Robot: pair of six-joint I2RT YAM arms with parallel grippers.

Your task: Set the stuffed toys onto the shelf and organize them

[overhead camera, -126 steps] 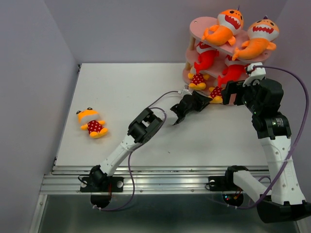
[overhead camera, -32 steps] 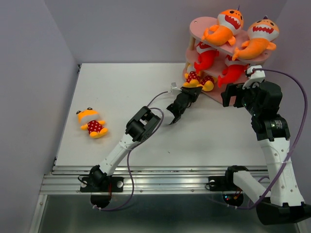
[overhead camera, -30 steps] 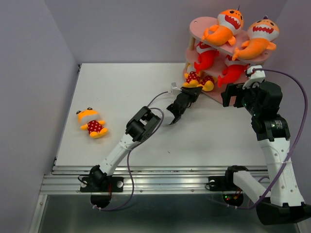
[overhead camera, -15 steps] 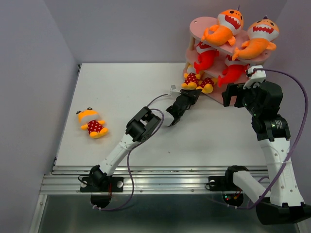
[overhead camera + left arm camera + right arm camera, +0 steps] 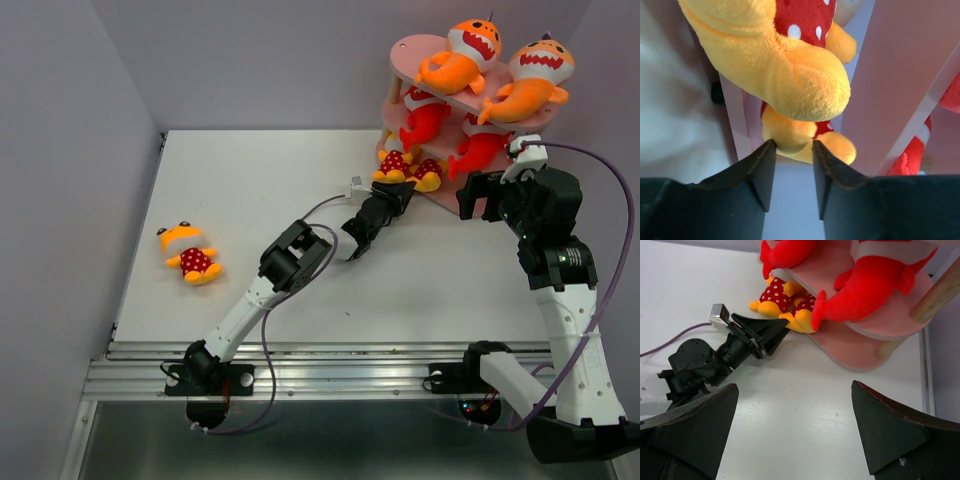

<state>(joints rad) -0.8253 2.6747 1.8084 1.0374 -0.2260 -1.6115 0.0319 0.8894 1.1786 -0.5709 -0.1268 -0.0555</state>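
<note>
From above, we see the pink three-tier shelf at the far right of the table. It holds two orange sharks with toothy mouths on top, two red sharks in the middle, and two dotted figures on the lowest board. A third figure lies near left.

The left wrist view shows the left gripper, its fingers slightly apart with the tips at a yellow foot.

In the right wrist view, the right gripper spreads wide above the table.

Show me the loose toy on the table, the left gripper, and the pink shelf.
loose toy (image 5: 195, 260), top external view, on its red dotted body.
left gripper (image 5: 792, 145), left wrist view, midway between its fingertips.
pink shelf (image 5: 408, 50), top external view, on the top board's bare rim.
</note>
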